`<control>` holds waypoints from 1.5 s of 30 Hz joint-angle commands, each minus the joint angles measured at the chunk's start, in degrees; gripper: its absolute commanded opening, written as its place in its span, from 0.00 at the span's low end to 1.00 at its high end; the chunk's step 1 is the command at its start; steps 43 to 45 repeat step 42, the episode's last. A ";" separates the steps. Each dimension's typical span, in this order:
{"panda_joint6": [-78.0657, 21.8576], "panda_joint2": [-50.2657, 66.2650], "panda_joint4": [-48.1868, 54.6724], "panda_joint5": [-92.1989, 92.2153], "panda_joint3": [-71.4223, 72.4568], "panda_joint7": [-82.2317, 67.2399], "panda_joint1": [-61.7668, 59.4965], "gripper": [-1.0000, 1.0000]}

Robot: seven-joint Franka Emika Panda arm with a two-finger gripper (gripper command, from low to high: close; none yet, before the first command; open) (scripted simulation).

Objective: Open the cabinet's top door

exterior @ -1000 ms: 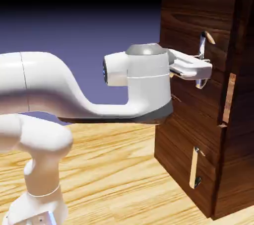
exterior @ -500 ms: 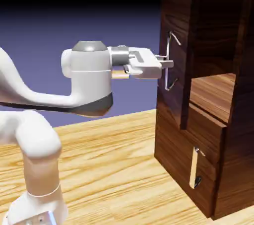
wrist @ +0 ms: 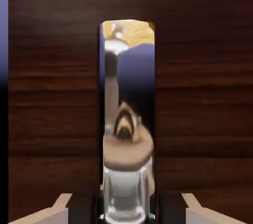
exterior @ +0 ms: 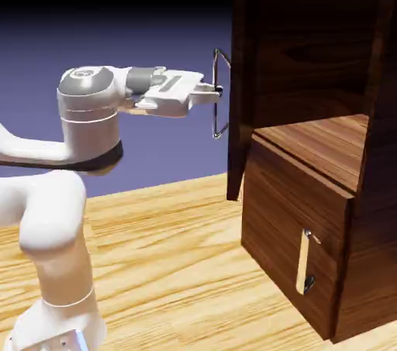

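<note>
The dark wood-grain cabinet (exterior: pixel 310 210) stands at the exterior view's right. Its top door (exterior: pixel 240 86) is swung wide out toward the arm, seen nearly edge-on, and the upper compartment lies exposed with a wooden shelf (exterior: pixel 326 140) inside. My gripper (exterior: pixel 216 92) is shut on the door's long silver bar handle (exterior: pixel 220 94). In the hand view that shiny handle (wrist: pixel 127 119) runs vertically between my fingertips (wrist: pixel 81 208), with the door's wood (wrist: pixel 54 94) filling the frame behind it.
The lower door (exterior: pixel 287 225) stays closed with its short silver handle (exterior: pixel 305 263). The light wooden table (exterior: pixel 170 264) spreads below the arm, and my white arm's base column (exterior: pixel 58 264) stands at the lower left.
The arm has pulled back toward the exterior view's left with the handle in its grip. The top door has swung from nearly closed to wide open, baring the upper compartment.
</note>
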 commanded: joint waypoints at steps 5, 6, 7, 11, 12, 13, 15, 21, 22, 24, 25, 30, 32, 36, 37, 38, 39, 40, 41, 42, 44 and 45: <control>-8.95 -7.13 -3.07 12.49 7.46 -6.36 2.53 0.00; -11.16 -8.45 -3.46 14.98 9.41 -7.28 3.31 0.00; -13.43 -9.67 -3.75 17.42 11.48 -8.05 4.14 0.00; -21.92 -12.88 -3.86 25.83 19.78 -9.79 7.19 0.00; -23.94 -13.34 -3.67 27.71 21.86 -10.00 7.85 0.00; -25.92 -13.67 -3.40 29.53 23.93 -10.14 8.46 0.00; -29.84 -14.01 -2.61 33.04 28.09 -10.26 9.49 0.00; -41.72 -12.73 1.89 42.93 40.54 -9.78 10.46 0.00; -43.79 -12.23 3.02 44.53 42.62 -9.63 10.21 0.00; -48.08 -11.04 5.69 47.71 46.77 -9.30 9.21 0.00; -50.33 -10.36 7.26 49.28 48.85 -9.14 8.43 0.00; -62.03 -6.78 17.17 56.40 58.45 -8.65 1.80 0.00; -66.21 -5.66 21.32 58.45 61.35 -8.68 -1.47 0.00; -73.90 -3.99 29.63 61.56 66.02 -9.08 -8.35 0.00; -75.73 -3.67 31.70 62.17 66.99 -9.24 -10.12 0.00; -77.52 -3.38 33.78 62.73 67.92 -9.42 -11.89 0.00; -79.29 -3.13 35.86 63.23 68.78 -9.63 -13.67 0.00; -81.03 -2.91 37.93 63.68 69.58 -9.86 -15.46 0.00; -82.09 -2.78 39.21 63.94 70.06 -10.01 -16.56 0.00; -82.09 -2.78 39.21 63.94 70.06 -10.01 -16.56 1.00; -82.09 -2.78 39.21 63.94 70.06 -10.01 -16.56 1.00; -82.09 -2.78 39.21 63.94 70.06 -10.01 -16.56 1.00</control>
